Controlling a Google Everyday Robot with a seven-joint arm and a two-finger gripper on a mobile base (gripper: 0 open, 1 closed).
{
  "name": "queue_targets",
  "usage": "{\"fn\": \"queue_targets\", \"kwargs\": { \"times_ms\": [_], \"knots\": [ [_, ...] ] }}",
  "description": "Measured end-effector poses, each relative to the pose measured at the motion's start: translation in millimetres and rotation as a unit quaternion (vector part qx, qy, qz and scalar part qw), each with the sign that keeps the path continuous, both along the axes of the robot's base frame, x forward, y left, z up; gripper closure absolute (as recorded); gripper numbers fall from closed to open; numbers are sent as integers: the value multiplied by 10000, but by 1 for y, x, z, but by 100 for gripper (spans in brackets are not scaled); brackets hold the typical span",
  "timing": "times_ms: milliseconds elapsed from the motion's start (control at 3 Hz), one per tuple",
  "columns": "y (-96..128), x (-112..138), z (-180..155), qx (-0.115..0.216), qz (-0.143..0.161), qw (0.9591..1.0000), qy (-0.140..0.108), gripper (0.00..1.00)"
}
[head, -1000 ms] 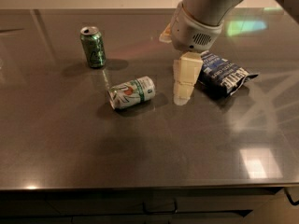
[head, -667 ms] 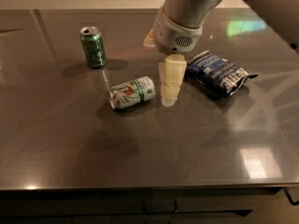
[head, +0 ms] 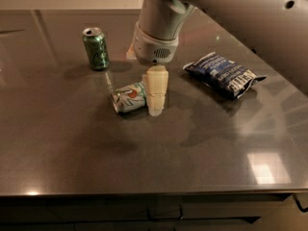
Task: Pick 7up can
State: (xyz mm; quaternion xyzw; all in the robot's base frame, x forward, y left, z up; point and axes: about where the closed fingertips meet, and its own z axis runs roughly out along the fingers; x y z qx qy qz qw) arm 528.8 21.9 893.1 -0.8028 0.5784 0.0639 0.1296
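Observation:
The 7up can lies on its side on the dark counter, a little left of centre. It is white-silver with a green band and a red-orange spot. My gripper hangs from the arm's pale wrist housing and points straight down. It stands right at the can's right end, with its tip well above the counter. It covers that end of the can, and I cannot tell if it touches it.
An all dark green can stands upright at the back left. A dark blue chip bag lies to the right of the gripper. The counter's front edge runs along the bottom, with drawers below it.
The arm has moved left across the counter, from beside the chip bag to the right end of the 7up can. The cans and the bag have not moved.

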Motion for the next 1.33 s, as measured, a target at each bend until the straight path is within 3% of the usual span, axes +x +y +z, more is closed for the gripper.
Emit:
{"fn": "queue_targets", "kwargs": {
  "times_ms": [1000,1333],
  "knots": [
    [18,16,-37,-597,167,9980,88,0],
    [16,18,-40,-731,107,9971,165,18]
  ]
}}
